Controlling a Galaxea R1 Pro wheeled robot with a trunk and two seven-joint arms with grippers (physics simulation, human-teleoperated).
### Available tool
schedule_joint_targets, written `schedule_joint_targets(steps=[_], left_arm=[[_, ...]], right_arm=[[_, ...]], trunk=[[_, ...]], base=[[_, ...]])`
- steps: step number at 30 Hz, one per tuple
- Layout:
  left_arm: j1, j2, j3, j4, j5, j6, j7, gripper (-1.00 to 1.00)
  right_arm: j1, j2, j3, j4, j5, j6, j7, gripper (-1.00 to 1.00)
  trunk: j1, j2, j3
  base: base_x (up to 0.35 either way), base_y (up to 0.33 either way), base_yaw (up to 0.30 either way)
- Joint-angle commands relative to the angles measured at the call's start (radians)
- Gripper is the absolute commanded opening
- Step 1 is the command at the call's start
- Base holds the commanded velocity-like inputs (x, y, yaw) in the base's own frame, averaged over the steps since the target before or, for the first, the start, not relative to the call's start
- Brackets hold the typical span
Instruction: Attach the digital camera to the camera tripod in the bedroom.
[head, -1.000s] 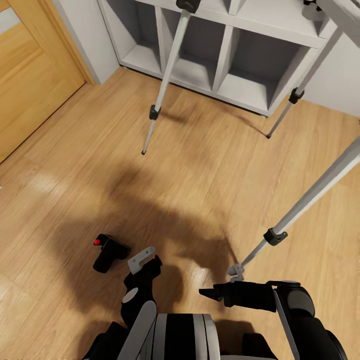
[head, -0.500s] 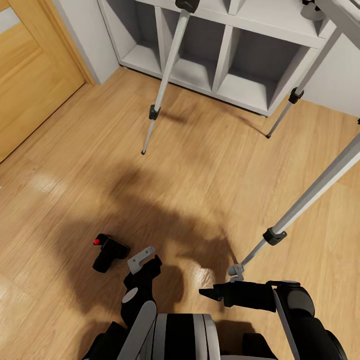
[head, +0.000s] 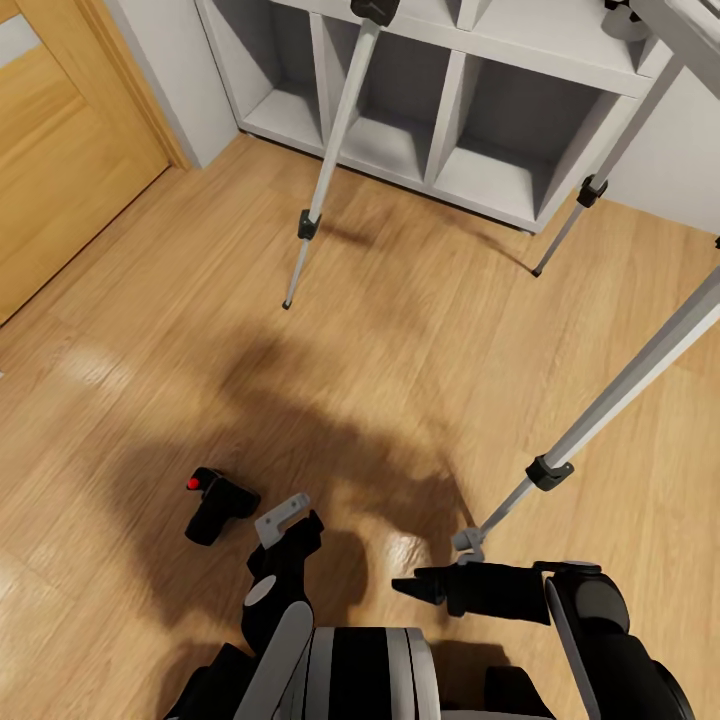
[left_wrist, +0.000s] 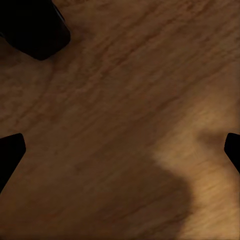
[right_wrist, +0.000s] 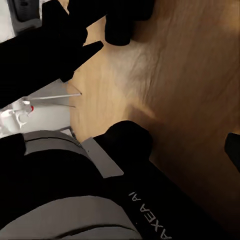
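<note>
The small boxy black camera with its red button (head: 220, 503) lies on the light wood plank floor (head: 400, 340) just beside my left tool (head: 283, 517), its jaws spread and empty; a careless descent could knock it away; my right tool (head: 412, 588) I cannot judge.

White cube shelf (head: 470, 110) — wooden door (head: 60, 150)

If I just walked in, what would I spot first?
Probably the camera tripod, its long silver legs spread wide over the wood floor before a white cube shelf. Then the small black digital camera with its red button, lying on the floor just beside the left gripper.
</note>
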Motion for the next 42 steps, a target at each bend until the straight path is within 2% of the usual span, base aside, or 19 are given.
schedule_joint_targets(steps=[1,2,6,12,32,42], left_arm=[[-0.001,0.000,-0.001,-0.001,0.003,0.005,0.006,1.00],[-0.001,0.000,-0.001,-0.001,0.003,0.005,0.006,1.00],[-0.001,0.000,-0.001,-0.001,0.003,0.005,0.006,1.00],[-0.001,0.000,-0.001,-0.001,0.003,0.006,0.006,1.00],[-0.001,0.000,0.000,-0.002,0.002,0.005,0.007,1.00],[-0.001,0.000,-0.002,-0.004,0.002,0.005,0.054,1.00]], right_arm=[[-0.001,0.000,-0.001,-0.001,0.005,0.007,0.027,1.00],[-0.001,-0.001,-0.001,-0.001,0.000,0.007,0.054,1.00],[-0.001,-0.002,0.000,-0.001,-0.006,0.007,0.087,1.00],[-0.001,-0.002,0.003,-0.001,-0.008,0.007,0.106,1.00],[-0.001,-0.003,0.000,-0.001,-0.015,0.007,0.115,1.00],[-0.001,-0.002,0.000,-0.001,-0.015,0.007,0.114,1.00]], trunk=[[0.000,0.000,-0.001],[0.000,0.000,-0.001],[0.000,0.000,-0.001],[0.000,0.000,-0.001],[0.000,0.000,-0.001],[0.000,0.000,-0.001]], base=[[0.000,0.000,0.000],[0.000,0.000,0.000],[0.000,0.000,0.000],[0.000,0.000,0.000],[0.000,-0.002,0.000],[0.000,-0.142,0.000]])
